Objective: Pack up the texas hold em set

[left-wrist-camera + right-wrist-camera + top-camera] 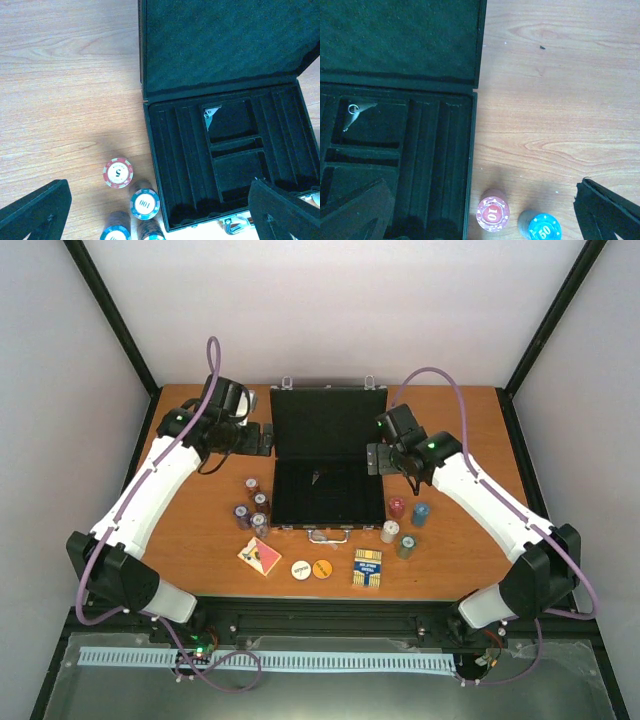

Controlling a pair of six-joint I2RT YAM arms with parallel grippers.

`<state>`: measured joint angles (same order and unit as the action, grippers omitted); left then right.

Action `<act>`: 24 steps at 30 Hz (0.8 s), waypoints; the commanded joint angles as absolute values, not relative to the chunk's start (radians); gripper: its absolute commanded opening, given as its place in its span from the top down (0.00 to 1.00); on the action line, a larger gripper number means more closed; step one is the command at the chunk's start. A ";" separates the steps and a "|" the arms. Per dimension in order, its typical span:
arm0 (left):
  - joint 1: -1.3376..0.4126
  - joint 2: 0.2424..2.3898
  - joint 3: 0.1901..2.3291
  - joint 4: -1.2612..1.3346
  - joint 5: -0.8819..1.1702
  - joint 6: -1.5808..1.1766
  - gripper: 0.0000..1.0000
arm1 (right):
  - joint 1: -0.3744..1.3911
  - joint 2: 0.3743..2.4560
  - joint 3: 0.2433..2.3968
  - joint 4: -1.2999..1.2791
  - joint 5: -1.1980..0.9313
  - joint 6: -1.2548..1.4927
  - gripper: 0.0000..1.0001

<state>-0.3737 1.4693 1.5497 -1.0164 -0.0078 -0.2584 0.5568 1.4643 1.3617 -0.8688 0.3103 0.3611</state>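
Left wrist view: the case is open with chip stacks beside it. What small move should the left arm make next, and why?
Likely lower the left gripper onto the red-and-white stack marked 5 and close on it. Its jaws stand open and empty, that stack stands nearest them on the table, and the chip grooves of the case are bare.
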 commanded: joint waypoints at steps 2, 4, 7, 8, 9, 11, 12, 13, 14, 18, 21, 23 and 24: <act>-0.379 1.463 1.575 -1.029 -0.030 -0.240 0.00 | 0.563 1.414 1.321 -0.830 0.333 0.357 0.00; -0.379 1.474 1.585 -1.061 -0.029 -0.243 0.00 | 0.562 1.412 1.320 -0.848 0.311 0.365 0.00; -0.379 1.445 1.537 -1.027 -0.032 -0.242 0.00 | 0.561 1.422 1.332 -0.886 0.311 0.372 0.00; -0.379 1.429 1.524 -1.013 -0.030 -0.242 0.00 | 0.561 1.425 1.336 -0.900 0.318 0.383 0.00; -0.379 1.414 1.514 -1.007 -0.022 -0.242 0.00 | 0.561 1.426 1.341 -0.913 0.318 0.392 0.00; -0.379 1.391 1.495 -1.000 0.002 -0.237 0.00 | 0.561 1.421 1.343 -0.932 0.313 0.406 0.00; -0.379 1.378 1.479 -0.994 0.012 -0.229 0.00 | 0.561 1.416 1.338 -0.936 0.310 0.409 0.00; -0.379 1.366 1.460 -0.985 0.016 -0.223 0.00 | 0.561 1.410 1.332 -0.938 0.310 0.412 0.00; -0.379 1.355 1.447 -0.979 0.019 -0.216 0.00 | 0.561 1.402 1.325 -0.950 0.311 0.418 0.00; -0.379 1.341 1.440 -1.004 0.032 -0.186 0.00 | 0.561 1.378 1.286 -0.968 0.303 0.428 0.03; -0.379 1.319 1.425 -0.997 0.036 -0.187 0.00 | 0.561 1.377 1.245 -0.958 0.304 0.419 0.11; -0.379 1.306 1.412 -0.980 0.056 -0.195 0.00 | 0.561 1.391 1.233 -0.965 0.316 0.421 0.23; -0.379 1.304 1.406 -0.973 0.067 -0.201 0.00 | 0.561 1.403 1.231 -0.972 0.317 0.423 0.28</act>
<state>-0.3737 1.3384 1.4178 -1.0073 0.0257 -0.2123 0.5568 1.3891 1.2583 -0.9466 0.3023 0.4088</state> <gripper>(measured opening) 0.998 0.800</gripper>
